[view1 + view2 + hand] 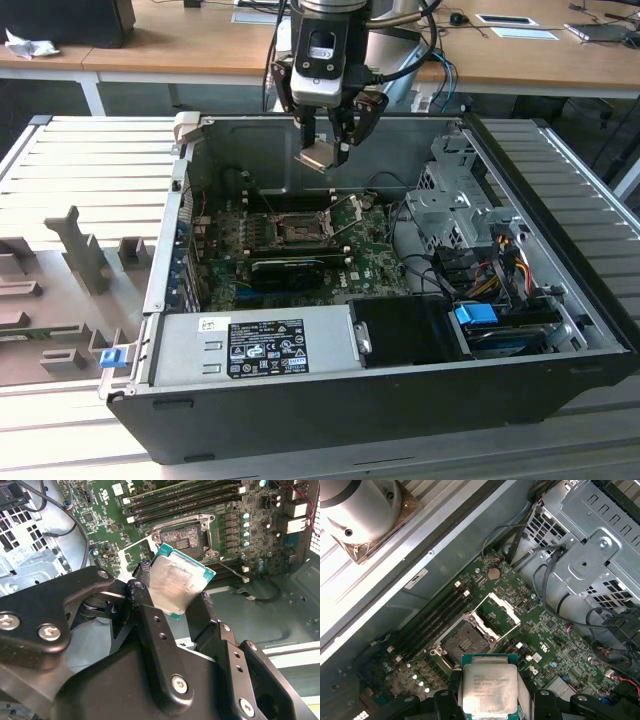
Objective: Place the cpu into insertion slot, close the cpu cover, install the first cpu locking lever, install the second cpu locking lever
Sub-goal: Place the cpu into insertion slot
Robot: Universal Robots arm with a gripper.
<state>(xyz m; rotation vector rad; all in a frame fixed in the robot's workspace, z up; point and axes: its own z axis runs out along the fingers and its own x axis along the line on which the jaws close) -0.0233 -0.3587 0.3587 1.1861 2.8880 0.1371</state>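
Cpu clamped in my hand, above the open case

My hand (pixel 326 146) is clamped on the cpu (pixel 318 158) by its edges, silver face tilted. I hold it in the air over the open computer case (pixel 300 400), close to the case's far wall in the exterior view. Below, well apart from the chip, the insertion slot (pixel 465 642) lies bare on the green board (pixel 555 645). The cpu cover (pixel 506 609) stands swung up beside it, and the black memory slots (pixel 436 617) run along the slot's other side.
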